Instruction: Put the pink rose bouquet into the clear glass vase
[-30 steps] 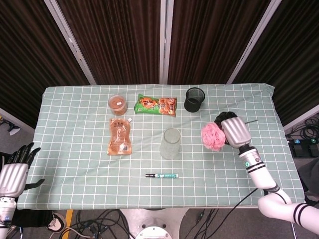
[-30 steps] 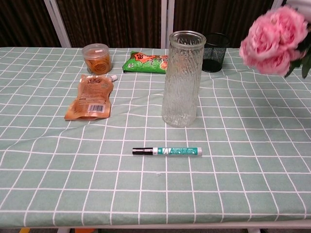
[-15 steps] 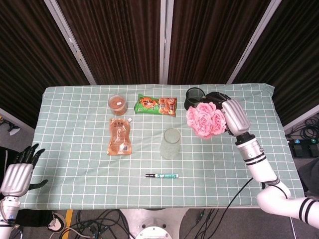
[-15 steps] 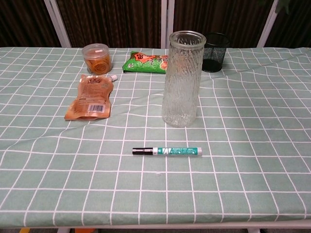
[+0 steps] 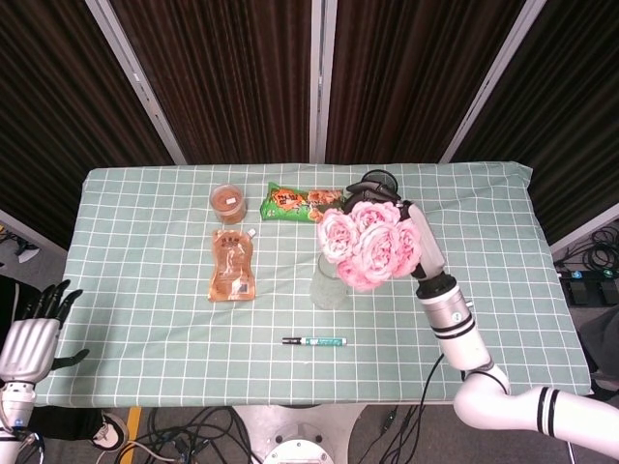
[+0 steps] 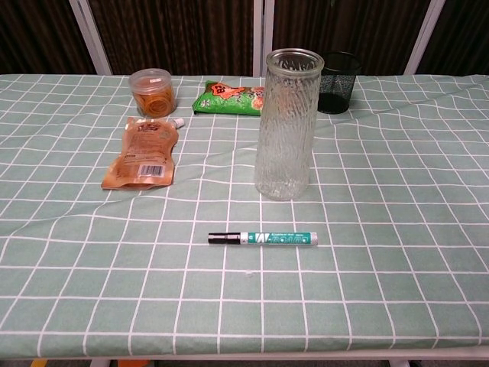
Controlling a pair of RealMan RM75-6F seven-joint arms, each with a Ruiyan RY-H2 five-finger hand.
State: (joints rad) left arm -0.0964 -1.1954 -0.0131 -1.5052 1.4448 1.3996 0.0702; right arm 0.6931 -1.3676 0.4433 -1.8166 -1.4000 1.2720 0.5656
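My right hand [image 5: 423, 249] has the roses [image 5: 368, 242] gripped, blooms facing the head camera and sitting high over the table; my fingers show just beyond the flowers, but I can't say exactly how they wrap the stems. The thing that matters now: the vase [image 5: 331, 279] is just left and a bit near of the bouquet in the head view, with the blooms overlapping its right rim from above. Stems aren't visible, so I can't tell if they point straight down at the mouth yet. I'd guess I need a small nudge left, then a lowering move with the stems vertical. Chest view shows the vase [image 6: 285, 125] standing upright and empty, nothing of the bouquet in frame there. My left hand [image 5: 29, 336] is way off at the near left edge, fingers apart, holding nothing, so the right one is clearly the nearer. A pen [image 5: 314, 340] lies near of the vase, a black mesh cup [image 6: 337, 71] far right of it.
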